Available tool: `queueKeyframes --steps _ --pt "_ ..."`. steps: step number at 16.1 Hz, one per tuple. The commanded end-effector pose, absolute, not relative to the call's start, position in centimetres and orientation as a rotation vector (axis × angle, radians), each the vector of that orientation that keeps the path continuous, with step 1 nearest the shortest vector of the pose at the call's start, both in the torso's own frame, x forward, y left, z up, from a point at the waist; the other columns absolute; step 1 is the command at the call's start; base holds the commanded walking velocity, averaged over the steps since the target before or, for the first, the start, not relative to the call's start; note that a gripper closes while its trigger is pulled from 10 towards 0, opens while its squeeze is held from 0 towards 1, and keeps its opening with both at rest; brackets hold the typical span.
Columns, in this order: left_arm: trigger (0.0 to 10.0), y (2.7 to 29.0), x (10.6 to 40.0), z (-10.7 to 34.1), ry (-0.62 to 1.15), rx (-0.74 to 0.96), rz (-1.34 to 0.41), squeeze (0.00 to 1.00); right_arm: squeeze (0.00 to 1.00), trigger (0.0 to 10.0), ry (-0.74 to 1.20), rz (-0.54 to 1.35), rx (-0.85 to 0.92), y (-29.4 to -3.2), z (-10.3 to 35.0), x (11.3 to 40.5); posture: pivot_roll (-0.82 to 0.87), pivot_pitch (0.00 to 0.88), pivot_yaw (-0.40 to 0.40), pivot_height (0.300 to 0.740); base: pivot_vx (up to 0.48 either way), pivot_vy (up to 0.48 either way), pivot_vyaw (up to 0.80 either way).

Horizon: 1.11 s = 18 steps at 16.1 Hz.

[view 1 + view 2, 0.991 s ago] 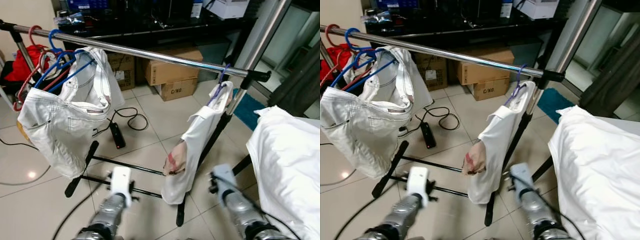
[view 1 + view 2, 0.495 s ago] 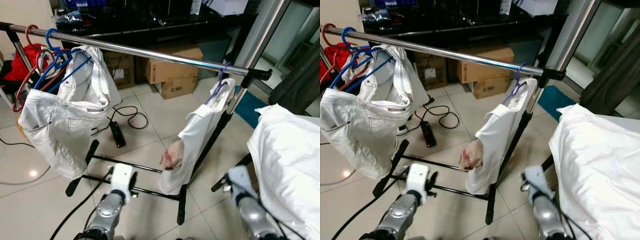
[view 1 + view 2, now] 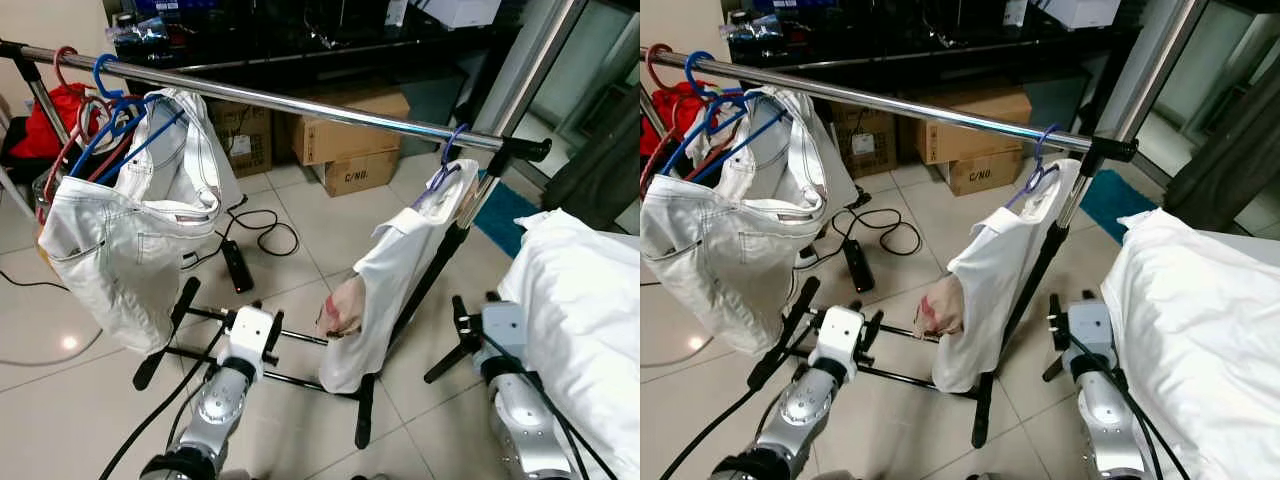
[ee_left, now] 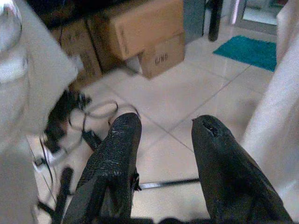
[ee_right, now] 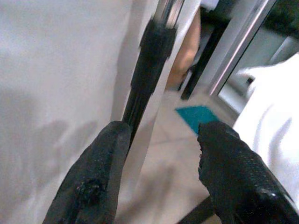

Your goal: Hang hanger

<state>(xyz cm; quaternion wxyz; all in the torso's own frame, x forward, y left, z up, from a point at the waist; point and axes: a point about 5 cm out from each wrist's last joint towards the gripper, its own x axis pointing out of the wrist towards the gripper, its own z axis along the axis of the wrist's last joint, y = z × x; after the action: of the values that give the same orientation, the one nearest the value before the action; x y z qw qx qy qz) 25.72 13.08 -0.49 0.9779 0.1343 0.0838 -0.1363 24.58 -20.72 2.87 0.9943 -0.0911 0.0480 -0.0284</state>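
A purple hanger (image 3: 446, 160) carrying a white shirt (image 3: 400, 265) hooks over the chrome rail (image 3: 300, 104) near its right end. Several blue hangers (image 3: 115, 118) with white jeans (image 3: 125, 245) hang at the rail's left end. My left gripper (image 3: 251, 318) is low in front of the rack, left of the shirt, open with nothing between its fingers (image 4: 117, 144). My right gripper (image 3: 476, 304) is low on the shirt's right, beside the rack's black upright (image 5: 152, 56). It is open and empty, and its fingers (image 5: 105, 163) frame the upright and shirt cloth.
Cardboard boxes (image 3: 345, 135) stand behind the rack. A power strip with a cable (image 3: 236, 268) lies on the tiled floor. White bedding (image 3: 590, 320) fills the right side, with a teal mat (image 3: 500, 215) beyond. The rack's black base bars (image 3: 290, 340) cross the floor before me.
My right arm has moved up beside the shirt. My left gripper has shifted slightly forward. The shirt and hanger stay on the rail.
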Motion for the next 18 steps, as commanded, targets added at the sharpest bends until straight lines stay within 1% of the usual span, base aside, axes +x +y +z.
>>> queueKeyframes --steps 1,2,4,6,7,8,9,11,13,14,15,17,18 --pt "10.0 12.4 25.8 0.0 0.119 0.325 -0.321 0.00 0.05 10.0 0.065 -0.118 -0.155 -21.5 3.8 24.6 0.06 0.026 -0.065 0.740 0.000 0.000 0.00" --pt "10.0 12.4 25.9 0.1 0.108 0.332 -0.321 0.00 0.00 10.0 0.039 -0.130 -0.139 -21.4 4.6 24.7 0.06 0.025 -0.064 0.740 0.000 0.000 0.00" --pt "10.0 12.5 26.3 0.6 0.075 0.347 -0.315 0.00 0.00 10.0 -0.023 -0.128 -0.056 -20.7 6.8 25.4 0.06 0.024 -0.062 0.740 0.000 0.000 0.00" --pt "10.0 12.4 26.7 1.1 0.046 0.377 -0.329 0.00 0.00 10.0 -0.075 0.097 0.021 -17.3 8.9 26.5 0.06 0.026 -0.061 0.740 0.000 0.000 0.00" --pt "10.0 12.2 27.0 1.4 0.028 0.412 -0.345 0.00 0.00 10.0 -0.107 0.146 0.042 -16.5 9.7 26.9 0.06 0.025 -0.064 0.740 0.000 0.000 0.00" --pt "10.0 11.2 27.8 2.2 -0.024 0.520 -0.439 0.00 0.00 10.0 -0.102 0.146 0.103 -16.1 10.2 27.4 0.07 0.022 -0.073 0.740 0.000 0.000 0.00" --pt "10.0 11.0 28.1 2.4 -0.028 0.526 -0.450 0.00 0.00 10.0 -0.100 0.147 0.105 -16.0 10.2 27.5 0.07 0.020 -0.074 0.740 0.000 0.000 0.00" --pt "10.0 10.1 28.8 2.8 -0.030 0.569 -0.527 0.00 0.00 10.0 -0.088 0.135 0.121 -16.2 10.7 27.5 0.08 0.019 -0.076 0.740 0.000 0.000 0.00" --pt "10.0 9.2 29.0 2.6 0.006 0.592 -0.597 0.00 0.00 10.0 -0.109 0.069 0.143 -17.0 11.9 28.2 0.07 0.016 -0.072 0.740 0.000 0.000 0.00" --pt "10.0 9.1 29.0 2.6 0.010 0.597 -0.604 0.00 0.00 10.0 -0.117 0.062 0.147 -17.1 12.3 28.3 0.07 0.015 -0.071 0.740 0.000 0.000 0.00" --pt "10.0 8.5 28.9 2.5 0.017 0.616 -0.638 0.00 0.00 10.0 -0.152 0.050 0.161 -17.1 13.5 28.7 0.06 0.014 -0.068 0.740 0.000 0.000 0.00" --pt "10.0 7.6 29.0 2.5 0.019 0.619 -0.670 0.00 0.00 10.0 -0.177 0.040 0.179 -17.2 14.4 28.8 0.06 0.014 -0.067 0.740 0.000 0.000 0.00" --pt "10.0 6.5 29.2 2.9 0.013 0.607 -0.708 0.00 0.00 10.0 -0.178 0.033 0.189 -17.3 14.8 29.0 0.06 0.013 -0.068 0.740 0.000 0.000 0.00"
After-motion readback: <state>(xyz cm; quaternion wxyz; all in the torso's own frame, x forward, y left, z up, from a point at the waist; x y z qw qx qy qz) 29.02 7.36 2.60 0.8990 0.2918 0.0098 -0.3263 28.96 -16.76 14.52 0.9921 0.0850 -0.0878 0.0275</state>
